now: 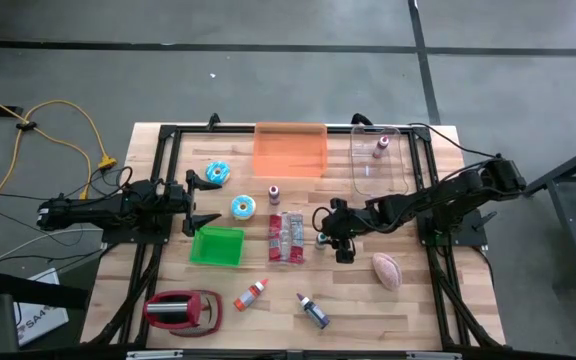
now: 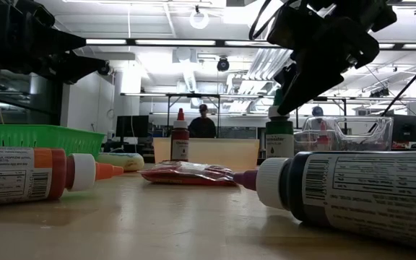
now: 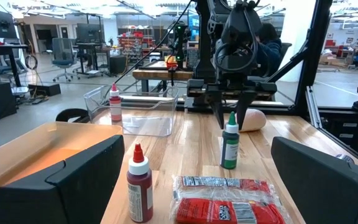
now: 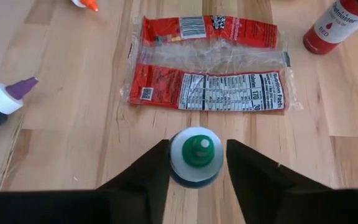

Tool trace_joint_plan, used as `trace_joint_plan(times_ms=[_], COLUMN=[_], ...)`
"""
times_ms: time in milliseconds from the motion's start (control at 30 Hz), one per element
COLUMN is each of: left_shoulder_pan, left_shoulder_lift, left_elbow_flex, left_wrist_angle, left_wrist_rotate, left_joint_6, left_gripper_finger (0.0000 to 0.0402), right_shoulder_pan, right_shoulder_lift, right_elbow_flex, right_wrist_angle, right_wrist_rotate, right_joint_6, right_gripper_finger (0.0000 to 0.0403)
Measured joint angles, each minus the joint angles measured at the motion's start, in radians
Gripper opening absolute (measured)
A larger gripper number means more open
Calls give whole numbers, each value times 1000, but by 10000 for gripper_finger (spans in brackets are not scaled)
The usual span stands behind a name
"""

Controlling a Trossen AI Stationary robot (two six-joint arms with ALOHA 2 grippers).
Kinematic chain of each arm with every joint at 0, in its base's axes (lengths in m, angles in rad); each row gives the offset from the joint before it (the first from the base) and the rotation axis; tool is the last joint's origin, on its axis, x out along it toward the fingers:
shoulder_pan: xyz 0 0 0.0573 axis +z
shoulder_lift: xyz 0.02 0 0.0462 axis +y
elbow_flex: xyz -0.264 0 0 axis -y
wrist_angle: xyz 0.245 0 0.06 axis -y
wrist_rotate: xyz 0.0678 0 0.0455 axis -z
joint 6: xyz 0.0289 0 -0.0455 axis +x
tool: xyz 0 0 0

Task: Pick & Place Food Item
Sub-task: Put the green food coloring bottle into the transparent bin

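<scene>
While the right pincer (image 4: 196, 163) angles down at mid-table, its two fingers sit against either side of the cap of an upright green bottle (image 3: 230, 142).

Bottle stands on the table (image 1: 428, 300), not lifted; fingers closed in on the cap, whether gripping firmly I cannot tell. Just beyond the fingertips lies a flat red snack packet (image 4: 210, 62); a red bottle (image 4: 334, 25) stands past it to one side. Left pincer (image 1: 200, 200) waits wide open, holding nothing, at its own edge.
</scene>
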Motion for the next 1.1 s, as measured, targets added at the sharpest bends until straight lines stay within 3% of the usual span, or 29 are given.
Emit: trace_joint_plan(times_ms=[233, 733, 933, 1100], left_shoulder_pan=[0, 0, 0, 0], left_shoulder_lift=[0, 0, 0, 0], left_elbow_flex=[0, 0, 0, 0], left_wrist_angle=[0, 0, 0, 0], left_wrist_rotate=[0, 0, 0, 0], left_joint_6=[0, 0, 0, 0], left_gripper_finger=[398, 398, 398, 398], right_shoulder_pan=[0, 0, -27, -48], right_shoulder_lift=[0, -5, -82, -183], right_elbow_flex=[0, 0, 0, 1], right_wrist_angle=[0, 12, 6, -54], right_wrist_rotate=[-6, -6, 5, 81], right_joint_6=[0, 26, 15, 15], right_gripper_finger=[107, 104, 103, 102])
